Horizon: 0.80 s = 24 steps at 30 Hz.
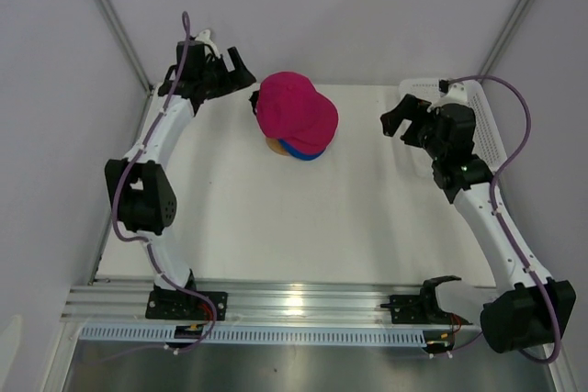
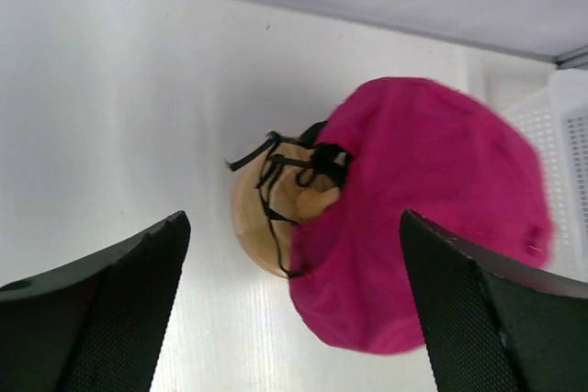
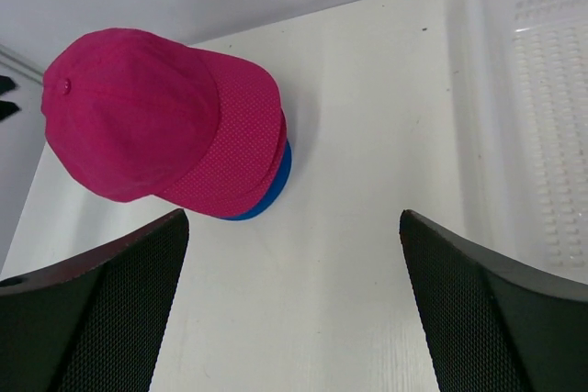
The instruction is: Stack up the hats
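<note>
Nearest the arm bases, at the bottom of the top view, the white worktop (image 1: 303,218) lies bare across its lower and middle stretch, giving open room between the two arms out to both side edges. Further up, just above frame centre, a magenta-pink fabric cap (image 1: 294,109) tops a pile. The brim of a royal blue fabric cap (image 1: 303,151) peeps out under its lower edge, with a sliver of the tan wooden stand (image 1: 274,145) beside that. The pile hides part of the worktop's far edge. The left end effector (image 1: 244,73) hangs at the pile's upper left, close but apart from it. The right end effector (image 1: 397,120) hangs at middle right, well apart from the pile, just beside the white plastic mesh basket (image 1: 489,135) along the worktop's right edge. Only the left wrist view shows the pile's back, where the stand's pale wood is exposed and black straps (image 2: 276,172) dangle across it under the pink crown. Only the right wrist view shows the brims from the front, blue under pink. The pink edge looks doubled there, though a second pink cap cannot be told for sure. Both end effectors are released, fingers spread wide, touching nothing.
</note>
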Motion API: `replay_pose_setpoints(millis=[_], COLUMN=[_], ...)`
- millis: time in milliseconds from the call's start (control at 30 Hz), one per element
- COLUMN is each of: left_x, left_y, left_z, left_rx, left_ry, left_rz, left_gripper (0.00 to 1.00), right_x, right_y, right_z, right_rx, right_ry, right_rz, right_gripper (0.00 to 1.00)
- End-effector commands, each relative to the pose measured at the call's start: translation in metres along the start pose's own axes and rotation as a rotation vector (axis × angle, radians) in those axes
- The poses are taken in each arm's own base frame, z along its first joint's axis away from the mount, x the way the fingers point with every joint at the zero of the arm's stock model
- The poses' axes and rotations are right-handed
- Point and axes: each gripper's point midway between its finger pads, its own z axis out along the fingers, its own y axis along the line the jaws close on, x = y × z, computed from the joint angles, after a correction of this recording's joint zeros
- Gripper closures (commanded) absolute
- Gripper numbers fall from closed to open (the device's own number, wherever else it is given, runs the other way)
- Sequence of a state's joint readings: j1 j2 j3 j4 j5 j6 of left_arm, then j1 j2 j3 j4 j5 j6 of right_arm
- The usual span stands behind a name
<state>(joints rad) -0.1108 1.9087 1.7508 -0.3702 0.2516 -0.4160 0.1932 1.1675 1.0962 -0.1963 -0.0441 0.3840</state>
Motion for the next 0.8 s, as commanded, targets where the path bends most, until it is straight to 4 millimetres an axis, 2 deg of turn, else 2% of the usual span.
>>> replay_pose_setpoints(millis=[0,67,100,167,200,233,267,300,367,400,433,500,533,633,767], left_x=[-0.059,-0.066,-0.073,-0.073,-0.079,-0.078,-0.072,-0.080,-0.062,-0.060,-0.041,-0.033,-0.021,0.009,0.026], left_y=[-0.040,-0.038,-0.040,-0.037,-0.046,-0.047,-0.047,-0.061,-0.064,-0.069,-0.069,-0.069,-0.067,-0.055,-0.053], left_z=[-0.064,-0.078,-0.092,-0.109,-0.132,-0.142,-0.151,-0.183,-0.196,-0.207,-0.217,-0.228,-0.233,-0.228,-0.247], left_rx=[0.090,0.072,0.065,0.027,0.035,0.033,0.033,0.060,0.095,0.118,0.139,0.151,0.153,0.154,0.139], left_ry=[-0.167,-0.192,-0.216,-0.221,-0.255,-0.267,-0.270,-0.334,-0.335,-0.354,-0.346,-0.367,-0.367,-0.335,-0.315], left_rz=[0.048,0.057,0.064,0.074,0.092,0.110,0.116,0.142,0.166,0.180,0.188,0.183,0.167,0.133,0.116], left_gripper=[0.01,0.00,0.00,0.01,0.01,0.01,0.01,0.01,0.00,0.00,0.00,0.00,0.01,0.00,0.00], right_x=[0.007,0.009,0.011,0.016,0.019,0.031,0.030,0.036,0.037,0.038,0.038,0.036,0.032,0.018,0.005], right_y=[-0.011,-0.009,-0.009,-0.010,-0.009,-0.008,-0.004,-0.002,0.003,0.002,0.002,-0.001,-0.005,-0.009,-0.015], right_z=[-0.006,-0.010,-0.010,-0.009,-0.007,-0.006,-0.002,-0.001,0.003,0.004,0.006,0.005,0.004,-0.003,-0.012], right_rx=[0.020,0.003,0.002,0.001,-0.009,-0.037,-0.065,-0.080,-0.119,-0.121,-0.117,-0.098,-0.077,-0.059,-0.036], right_ry=[-0.031,-0.036,-0.034,-0.025,-0.020,0.006,-0.012,-0.003,-0.013,-0.008,-0.010,-0.011,-0.024,-0.055,-0.096], right_rz=[0.006,0.016,0.022,0.044,0.057,0.066,0.075,0.096,0.103,0.096,0.089,0.074,0.058,0.012,-0.021], right_gripper=[0.01,0.01,0.01,0.00,0.01,0.01,0.01,0.01,0.00,0.01,0.01,0.01,0.01,0.01,0.01])
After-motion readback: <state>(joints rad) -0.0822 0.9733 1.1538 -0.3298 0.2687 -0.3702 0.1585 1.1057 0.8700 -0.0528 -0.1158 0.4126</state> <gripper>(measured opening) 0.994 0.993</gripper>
